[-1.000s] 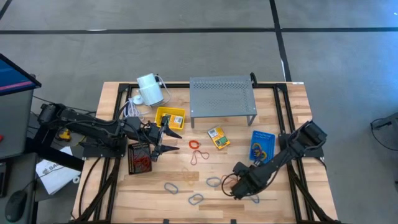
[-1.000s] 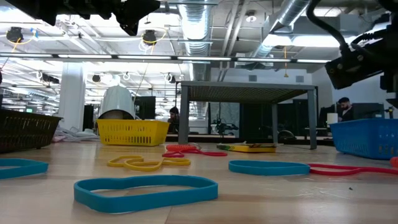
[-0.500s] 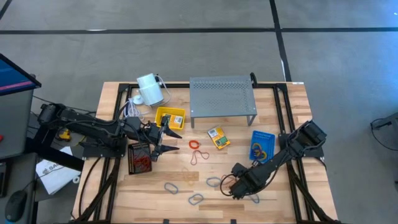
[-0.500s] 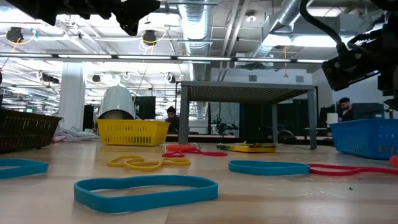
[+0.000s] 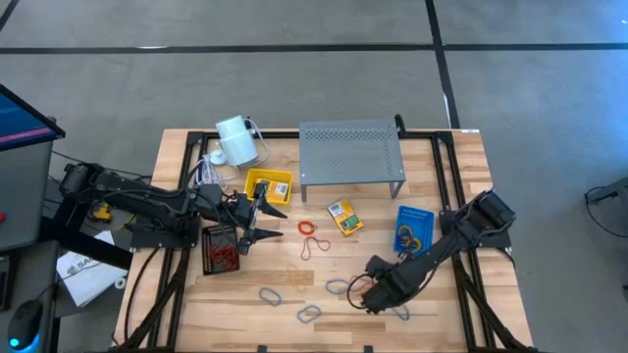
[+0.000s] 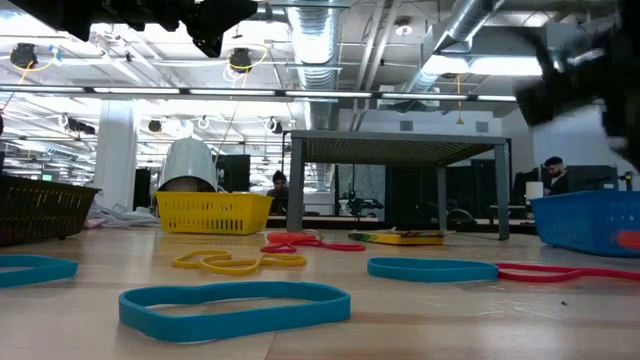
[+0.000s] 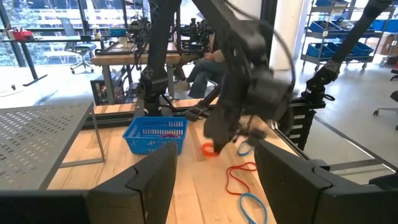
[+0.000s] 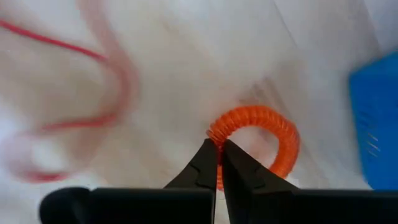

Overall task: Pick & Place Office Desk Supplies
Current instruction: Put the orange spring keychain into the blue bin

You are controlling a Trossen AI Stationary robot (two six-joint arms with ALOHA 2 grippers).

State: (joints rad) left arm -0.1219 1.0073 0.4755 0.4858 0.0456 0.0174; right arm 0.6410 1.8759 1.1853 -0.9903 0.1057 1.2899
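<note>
Far left on the counter, a dark basket with red bands inside. Just beside it, the left end effector, fingers spread apart and empty, hovering between the dark basket and a yellow basket. Behind those, a white cylinder with its coiled cord, and a grey perforated shelf at the counter's middle back. Before the shelf, a small crayon box, an orange band and a darker loop. Nearer the front edge, blue bands scattered flat. Right of those, the right end effector, fingers pinched together on a ribbed orange band, low over the wood near a red loop. Farther right, a blue basket holding more bands.
</note>
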